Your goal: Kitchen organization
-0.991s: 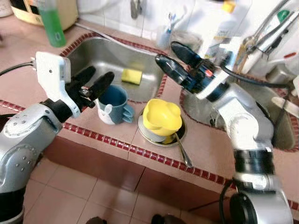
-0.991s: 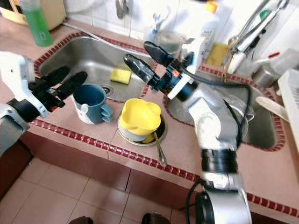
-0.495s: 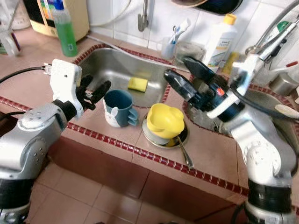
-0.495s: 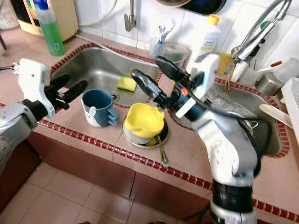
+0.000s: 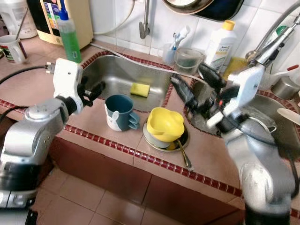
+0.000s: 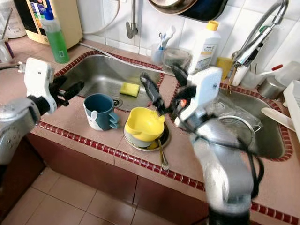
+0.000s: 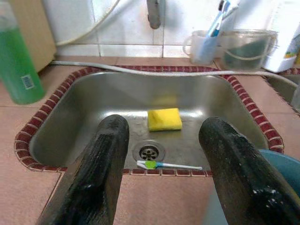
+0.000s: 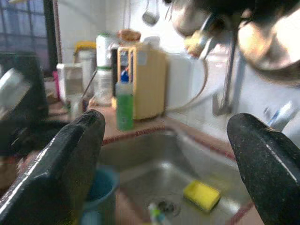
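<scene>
At the tiled table edge, centre of the frame, both arms hang over the dishes.
left claw (image 5: 95, 90): open, empty, left of centre, just beside the blue mug; wrist view looks between its two fingers into the sink.
right claw (image 6: 162, 89): open, empty, upper centre, above and behind the yellow bowl, not touching it.
blue mug (image 5: 117, 111): upright on the table, front lip of the sink, handle toward the bowl; smooth glazed look, pale patch on its side.
yellow bowl (image 5: 164, 124): lobed, glossy plastic, sitting in a pale bowl on a round metal plate (image 6: 132, 141) at centre.
spoon (image 5: 183, 153): thin metal, bowl end in the plate, handle out toward the table edge.
sink (image 5: 104, 68): brushed steel, rounded corners, red tile trim; holds a yellow sponge (image 7: 164, 119) and a toothbrush (image 7: 165, 165) by the drain.
green bottle (image 5: 70, 37): translucent, upper left, on the table.
white bottle (image 6: 205, 41): opaque plastic, yellow cap, at the back wall.
progress: early by the look of it. Nothing gripped, mug, bowl, plate and spoon all loose on the table.
left to do: grasp and put away each; likely mug first for the left arm, bowl for the right.
</scene>
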You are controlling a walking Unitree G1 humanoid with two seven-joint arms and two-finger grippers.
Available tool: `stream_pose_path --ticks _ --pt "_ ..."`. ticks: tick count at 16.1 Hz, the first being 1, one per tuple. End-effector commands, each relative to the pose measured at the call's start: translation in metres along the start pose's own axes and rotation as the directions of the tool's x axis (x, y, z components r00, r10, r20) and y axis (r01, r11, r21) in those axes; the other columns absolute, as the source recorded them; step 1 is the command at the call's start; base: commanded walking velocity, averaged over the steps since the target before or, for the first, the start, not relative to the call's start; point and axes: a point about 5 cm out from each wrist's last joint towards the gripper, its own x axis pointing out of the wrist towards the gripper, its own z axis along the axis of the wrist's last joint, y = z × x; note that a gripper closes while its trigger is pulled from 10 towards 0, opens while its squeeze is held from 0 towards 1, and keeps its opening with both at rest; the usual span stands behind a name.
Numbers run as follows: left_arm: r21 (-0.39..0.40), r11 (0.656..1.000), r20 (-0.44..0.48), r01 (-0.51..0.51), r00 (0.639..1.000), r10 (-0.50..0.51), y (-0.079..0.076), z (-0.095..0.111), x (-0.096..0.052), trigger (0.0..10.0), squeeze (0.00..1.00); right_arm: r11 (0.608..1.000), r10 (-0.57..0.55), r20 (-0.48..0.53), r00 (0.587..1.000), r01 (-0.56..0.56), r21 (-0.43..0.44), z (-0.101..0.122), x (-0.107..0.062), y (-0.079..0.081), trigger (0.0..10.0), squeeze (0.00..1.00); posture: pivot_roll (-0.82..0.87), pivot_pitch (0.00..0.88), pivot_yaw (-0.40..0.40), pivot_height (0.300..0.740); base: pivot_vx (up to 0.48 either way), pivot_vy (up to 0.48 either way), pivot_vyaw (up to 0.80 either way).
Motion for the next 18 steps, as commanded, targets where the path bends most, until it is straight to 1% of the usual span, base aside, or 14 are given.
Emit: stream_pose_path --ticks 1,2,3,6,7,9,10,12,13,14,16,18 --pt "0.02 0.999 -0.021 0.025 0.999 -0.025 -0.001 0.002 0.002 10.0 0.0 1.0 0.011 -0.011 1.0 -0.011 -0.006 0.0 -0.002 0.006 10.0 0.0 -0.06 0.031 -0.058 0.74 0.0 0.0 0.0" --pt "0.04 0.999 -0.033 0.033 0.999 -0.032 0.0 0.002 0.005 10.0 0.0 1.0 0.003 -0.048 0.999 -0.003 0.004 -0.008 -0.01 0.014 10.0 0.0 -0.07 0.033 -0.056 0.74 0.0 0.0 0.0" --pt "0.041 0.998 -0.029 0.038 0.999 -0.036 0.001 0.003 0.007 10.0 0.0 1.0 -0.013 -0.064 0.998 0.013 -0.001 -0.012 -0.015 0.015 10.0 0.0 -0.08 0.035 -0.051 0.74 0.0 0.0 0.0" --pt "0.029 0.999 -0.036 0.039 0.999 -0.038 0.0 0.002 0.011 10.0 0.0 0.997 -0.069 -0.096 0.993 0.064 -0.051 -0.023 -0.023 0.015 10.0 0.0 -0.09 0.034 -0.043 0.74 0.0 0.0 0.0" --pt "0.036 0.998 -0.045 0.054 0.998 -0.052 -0.002 0.001 0.012 10.0 0.0 0.997 -0.066 -0.113 0.991 0.062 -0.042 -0.025 -0.025 0.017 10.0 0.0 -0.09 0.033 -0.042 0.74 0.0 0.0 0.0" --pt "0.096 0.99 -0.067 0.108 0.993 -0.101 -0.008 0.001 0.012 10.0 0.0 1.0 -0.008 -0.159 0.987 0.007 -0.006 -0.03 -0.032 0.026 10.0 0.0 -0.09 0.032 -0.042 0.74 0.0 0.0 0.0" --pt "0.107 0.986 -0.072 0.126 0.99 -0.119 -0.01 0.002 0.012 10.0 0.0 1.0 0.007 -0.165 0.986 -0.008 -0.005 -0.031 -0.033 0.028 10.0 0.0 -0.09 0.032 -0.043 0.74 0.0 0.0 0.0" --pt "0.122 0.979 -0.102 0.164 0.983 -0.152 -0.015 0.008 0.015 10.0 0.0 0.999 0.038 -0.186 0.982 -0.039 0.002 -0.033 -0.037 0.032 10.0 0.0 -0.08 0.032 -0.044 0.74 0.0 0.0 0.0" --pt "0.128 0.972 -0.134 0.196 0.975 -0.179 -0.018 0.014 0.017 10.0 0.0 0.998 0.055 -0.193 0.98 -0.055 0.007 -0.034 -0.04 0.035 10.0 0.0 -0.09 0.032 -0.039 0.74 0.0 0.0 0.0" --pt "0.139 0.969 -0.151 0.205 0.971 -0.184 -0.019 0.016 0.017 10.0 0.0 0.998 0.056 -0.197 0.979 -0.055 0.008 -0.034 -0.041 0.035 10.0 0.0 -0.09 0.031 -0.038 0.74 0.0 0.0 0.0" --pt "0.134 0.967 -0.181 0.216 0.965 -0.19 -0.02 0.017 0.019 10.0 0.0 0.998 0.058 -0.199 0.978 -0.055 0.02 -0.033 -0.042 0.038 10.0 0.0 -0.09 0.03 -0.033 0.74 0.0 0.0 0.0" --pt "0.127 0.963 -0.233 0.238 0.951 -0.205 -0.021 0.017 0.022 10.0 0.0 0.997 0.069 -0.193 0.979 -0.063 0.038 -0.032 -0.044 0.044 10.0 0.0 -0.09 0.028 -0.019 0.74 0.0 0.0 0.0"
